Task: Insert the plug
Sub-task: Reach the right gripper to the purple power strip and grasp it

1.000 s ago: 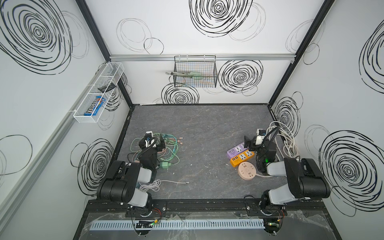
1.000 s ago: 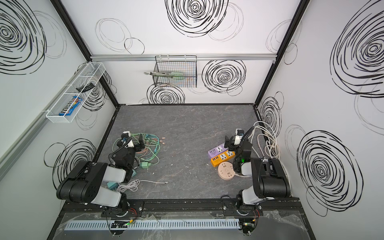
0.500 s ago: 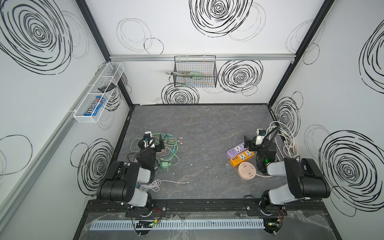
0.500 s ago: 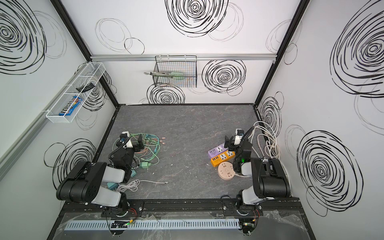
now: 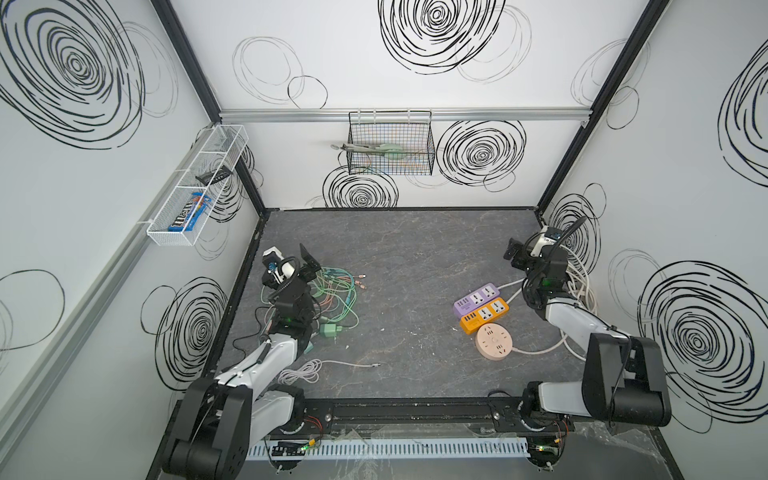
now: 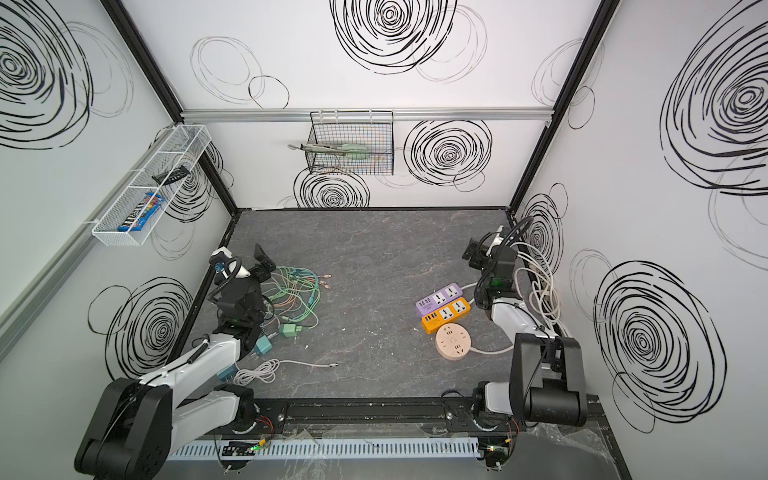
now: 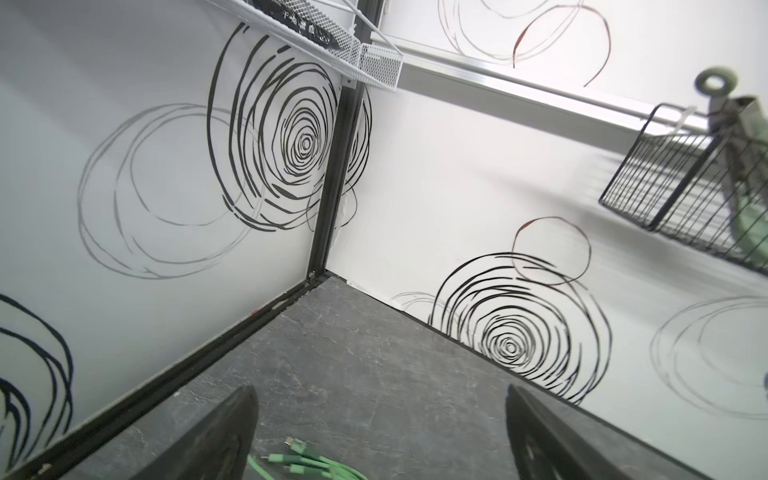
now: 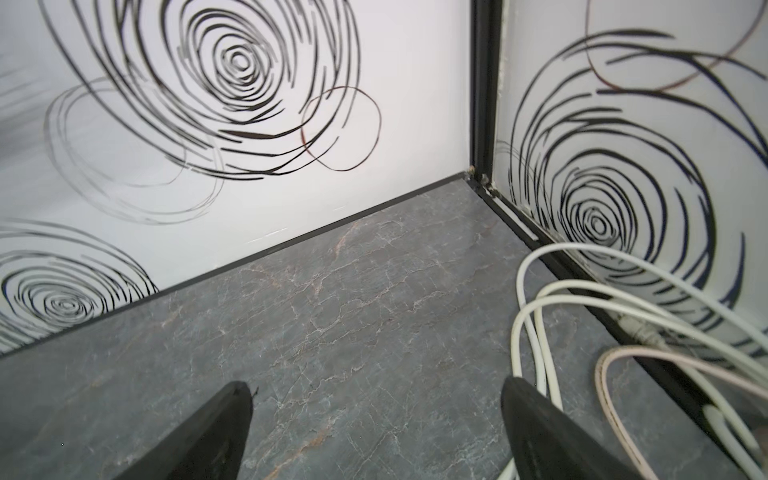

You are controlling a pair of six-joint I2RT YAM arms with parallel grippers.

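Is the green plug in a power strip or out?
Out: the green plug lies on the table beside the cable tangle, apart from the purple power strip.

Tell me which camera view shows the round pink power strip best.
A top view: the round pink power strip lies whole and unobstructed, sockets up, next to the orange strip. Both top views show it equally well. Neither wrist view shows it; the left sees green cables, the right white cords.

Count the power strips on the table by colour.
purple strip: 1
orange strip: 1
pink strip: 1
Total: 3
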